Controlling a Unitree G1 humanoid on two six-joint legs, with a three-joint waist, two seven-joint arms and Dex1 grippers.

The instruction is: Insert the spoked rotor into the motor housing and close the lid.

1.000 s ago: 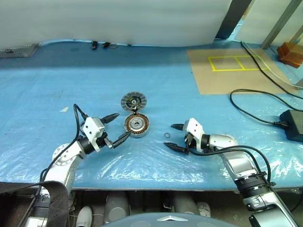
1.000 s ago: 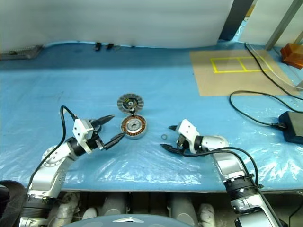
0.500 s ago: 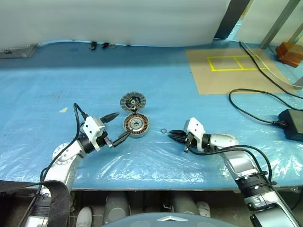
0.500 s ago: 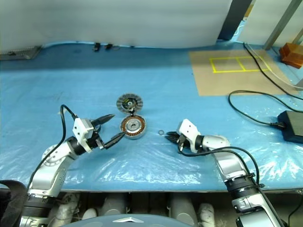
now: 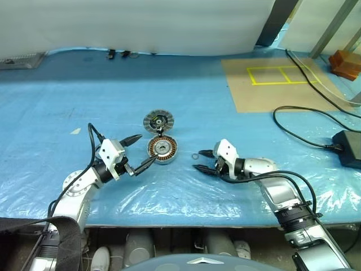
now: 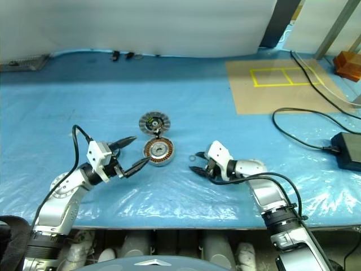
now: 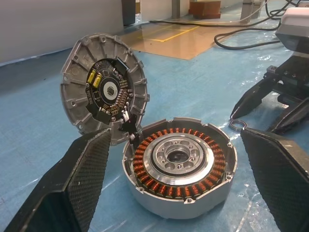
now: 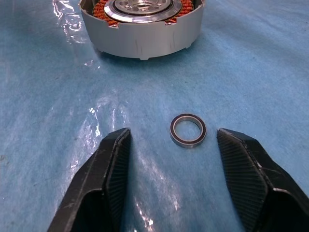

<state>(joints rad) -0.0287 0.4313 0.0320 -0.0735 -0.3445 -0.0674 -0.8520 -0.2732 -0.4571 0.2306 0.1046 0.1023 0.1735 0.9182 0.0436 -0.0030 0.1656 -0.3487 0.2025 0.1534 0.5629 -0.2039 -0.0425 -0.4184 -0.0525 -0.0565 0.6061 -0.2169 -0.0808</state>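
The motor housing (image 5: 162, 149), a round silver cup with copper windings, stands on the blue table. Behind it is the lid (image 5: 158, 120), a ribbed silver disc; in the left wrist view the lid (image 7: 104, 92) stands tilted up against the housing's (image 7: 181, 166) rim. My left gripper (image 5: 145, 149) is open, with its fingertips on either side of the housing's near left. My right gripper (image 5: 199, 160) is open to the right of the housing. A small dark ring (image 8: 188, 130) lies on the table between its fingers (image 8: 113, 164).
Clear plastic sheeting (image 5: 169, 192) covers the table's front part. Black cables (image 5: 304, 121) and a black power adapter (image 5: 348, 148) lie at the right. A brown board with yellow tape (image 5: 276, 84) is at the back right, with an orange block (image 5: 345, 62) beyond it.
My right gripper closed half a second ago and has opened again, now with the small ring between its tips. The left arm has kept still.
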